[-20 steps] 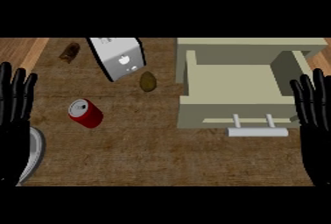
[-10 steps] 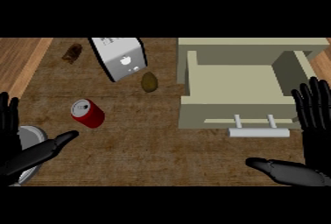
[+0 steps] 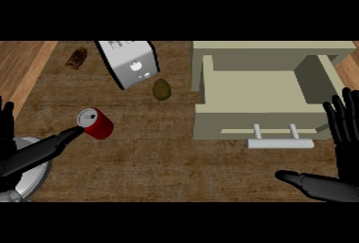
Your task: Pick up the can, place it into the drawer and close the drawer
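Wooden counter: left hand (image 3: 35, 154) fingers straight, tip touching red can (image 3: 96, 123); right hand (image 3: 319, 185) open (holding nothing).

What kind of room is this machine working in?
Most likely a kitchen: a wooden counter carries a box with an apple logo, a red can and an open drawer, with what may be a potato beside the box.

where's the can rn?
Head view, left side: the red can lies on the counter, at the left hand fingertips, below the box with an apple logo.
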